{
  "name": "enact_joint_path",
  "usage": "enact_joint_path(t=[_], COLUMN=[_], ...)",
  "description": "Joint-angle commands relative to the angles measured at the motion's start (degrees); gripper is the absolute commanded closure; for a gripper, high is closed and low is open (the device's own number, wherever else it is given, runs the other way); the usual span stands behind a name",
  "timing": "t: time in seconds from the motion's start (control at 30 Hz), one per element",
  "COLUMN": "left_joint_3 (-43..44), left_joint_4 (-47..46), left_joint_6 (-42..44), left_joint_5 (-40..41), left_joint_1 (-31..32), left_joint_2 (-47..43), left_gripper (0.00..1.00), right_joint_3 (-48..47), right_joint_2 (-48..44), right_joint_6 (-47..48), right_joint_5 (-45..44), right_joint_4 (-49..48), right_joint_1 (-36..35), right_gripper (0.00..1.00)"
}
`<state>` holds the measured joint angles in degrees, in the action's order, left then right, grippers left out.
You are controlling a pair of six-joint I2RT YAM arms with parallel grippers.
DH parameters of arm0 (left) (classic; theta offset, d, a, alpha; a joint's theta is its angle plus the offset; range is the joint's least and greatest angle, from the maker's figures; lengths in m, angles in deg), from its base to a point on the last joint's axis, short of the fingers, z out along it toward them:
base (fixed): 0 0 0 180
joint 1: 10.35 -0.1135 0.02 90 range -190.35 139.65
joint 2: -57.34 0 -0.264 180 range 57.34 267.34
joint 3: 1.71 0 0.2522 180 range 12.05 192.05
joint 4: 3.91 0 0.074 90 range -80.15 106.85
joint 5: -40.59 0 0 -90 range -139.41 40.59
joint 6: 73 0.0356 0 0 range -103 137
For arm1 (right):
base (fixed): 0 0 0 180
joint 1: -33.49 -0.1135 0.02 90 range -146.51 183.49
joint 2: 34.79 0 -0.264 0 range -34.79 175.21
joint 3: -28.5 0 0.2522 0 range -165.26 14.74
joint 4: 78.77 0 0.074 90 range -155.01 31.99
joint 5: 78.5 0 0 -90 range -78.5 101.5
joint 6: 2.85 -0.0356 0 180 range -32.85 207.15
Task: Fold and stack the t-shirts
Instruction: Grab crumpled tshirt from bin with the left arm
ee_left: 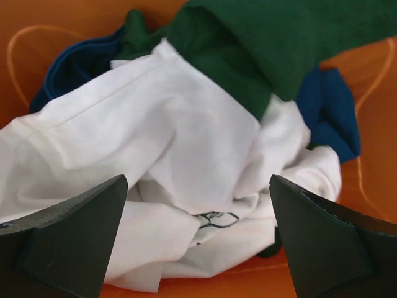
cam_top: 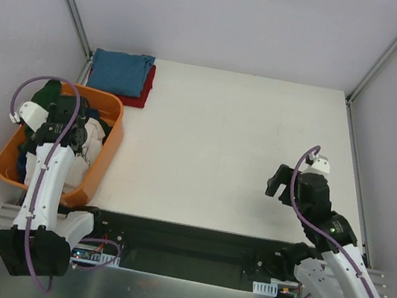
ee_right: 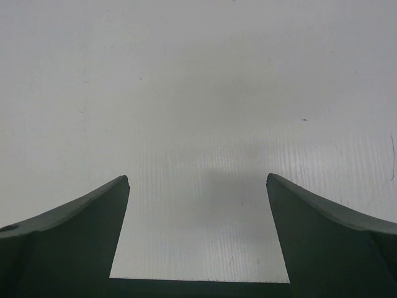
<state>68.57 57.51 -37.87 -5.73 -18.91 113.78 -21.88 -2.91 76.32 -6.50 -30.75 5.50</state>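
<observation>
We see the left gripper [ee_left: 198, 186] hanging over the orange basket [cam_top: 114, 134] at the left edge of the table [cam_top: 222, 145], its two dark fingers spread wide apart with nothing between them; below it, inside the basket, lies the crumpled cream t-shirt [ee_left: 155, 143], which fills most of the left wrist view; a bit of black line print [ee_left: 216, 219] shows on a fold near the shirt's lower edge, too small for us to read; a dark green sleeve [ee_left: 248, 43] drapes over the top of the cream cloth, and blue cloth [ee_left: 335, 118] pokes out from beneath it on both sides, against the basket's orange wall; whether the fingertips touch the cloth we cannot tell. At the far left corner of the table, just beyond the basket, a folded blue t-shirt [cam_top: 120, 70] rests on top of a folded red t-shirt [cam_top: 145, 94], the red showing along the right and near edges. The right gripper [ee_right: 198, 183] is well apart from all of this, over the bare white surface on the right side of the table; its fingers are likewise spread and hold nothing; only its faint shadow lies under them.
</observation>
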Motion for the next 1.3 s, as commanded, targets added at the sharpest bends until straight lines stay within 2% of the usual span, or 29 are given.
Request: enact_joint_path(t=[0.0,0.17,0.4,0.43,0.5,0.6,0.63,0.67,0.87,1.03,1.2,1.27], left_joint_3=[-2.7,-2.5,0.4,0.8,1.4,2.7,3.3,3.6,3.3,2.2,5.4,7.4], left_joint_4=[2.3,2.2,0.6,0.5,0.0,-0.6,-0.7,-0.6,-1.2,-4.8,-6.3,-6.7], left_joint_6=[-8.5,-12.8,-12.2,-11.8,-11.2,-9.3,-8.9,-8.2,-6.2,-2.6,-0.2,1.1], left_joint_5=[5.8,4.6,2.6,2.2,1.3,-0.3,-0.7,-1.0,-4.2,-14.9,-18.8,-21.6], left_joint_1=[-2.9,-9.0,-11.3,-11.5,-11.8,-12.3,-12.4,-12.4,-12.5,-12.2,-11.7,-11.8], left_joint_2=[-0.6,4.8,11.7,13.2,15.6,18.6,19.2,19.8,16.6,5.1,-7.7,-9.8], left_gripper=[0.01,0.01,0.01,0.15,0.26,0.53,0.71,1.00,1.00,1.00,1.00,1.00], right_joint_3=[0.2,-0.5,-0.5,-0.5,-0.2,-0.2,-0.2,-0.2,-0.2,-0.2,0.0,0.0], right_joint_2=[1.0,2.9,3.7,3.6,3.5,3.4,3.3,3.3,2.8,2.7,2.2,2.0], right_joint_6=[1.0,1.0,1.3,1.3,1.2,1.2,1.2,1.2,1.2,1.1,1.0,0.9], right_joint_5=[-0.7,-1.6,-1.2,-1.2,-1.1,-1.1,-1.2,-1.2,-1.4,-1.4,-1.3,-1.2], right_joint_4=[-1.6,-1.0,-1.1,-1.0,-1.0,-1.0,-1.0,-1.0,-1.0,-1.0,-1.0,-1.1], right_joint_1=[0.1,0.1,0.0,0.1,0.1,0.1,0.0,0.0,0.0,0.0,0.1,0.1], right_gripper=[0.03,0.03,0.03,0.03,0.03,0.03,0.03,0.03,0.03,0.03,0.03,0.03])
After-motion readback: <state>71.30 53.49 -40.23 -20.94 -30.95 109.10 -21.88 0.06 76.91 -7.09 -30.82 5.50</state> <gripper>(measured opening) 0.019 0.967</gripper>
